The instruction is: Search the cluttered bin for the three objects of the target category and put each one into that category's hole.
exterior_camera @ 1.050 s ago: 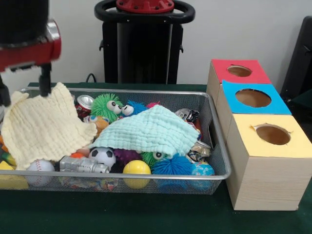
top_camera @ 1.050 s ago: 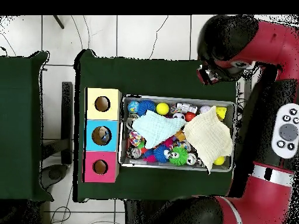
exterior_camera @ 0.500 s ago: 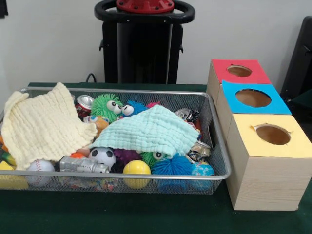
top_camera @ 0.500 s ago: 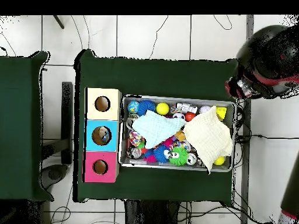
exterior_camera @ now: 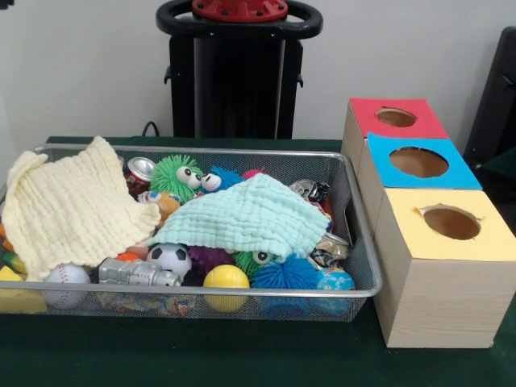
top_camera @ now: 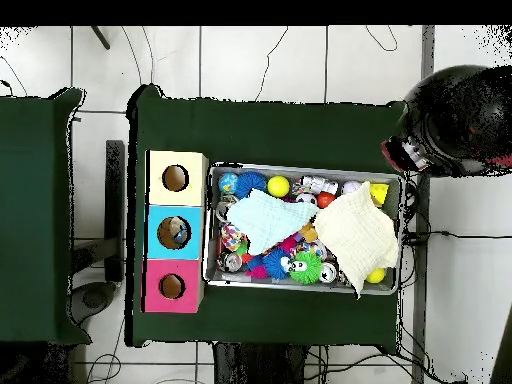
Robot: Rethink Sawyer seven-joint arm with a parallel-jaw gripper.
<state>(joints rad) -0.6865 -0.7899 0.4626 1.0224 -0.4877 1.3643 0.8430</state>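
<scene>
A wire mesh bin (exterior_camera: 355, 242) holds a jumble of toys. A pale yellow cloth (exterior_camera: 68, 210) covers its left part and a light teal cloth (exterior_camera: 250, 214) drapes over the middle. Showing around them are a green fuzzy toy with eyes (exterior_camera: 176, 176), a soccer ball (exterior_camera: 170, 258), a yellow ball (exterior_camera: 226, 280), a baseball (exterior_camera: 66, 278), a blue spiky ball (exterior_camera: 284, 274) and a crushed can (exterior_camera: 139, 171). The arm's end (top_camera: 452, 118) hangs outside the bin's corner in the overhead view; my gripper pokes out from under it.
Three wooden boxes with round holes stand in a row beside the bin: red top (exterior_camera: 367, 109), blue top (exterior_camera: 459, 173), yellow top (exterior_camera: 403, 226). In the overhead view they sit left of the bin (top_camera: 304, 283), on green cloth.
The arm has drawn away from above the bin's yellow-cloth corner and left the front view. Over the last half second it shifted a little. Nothing in the bin moved.
</scene>
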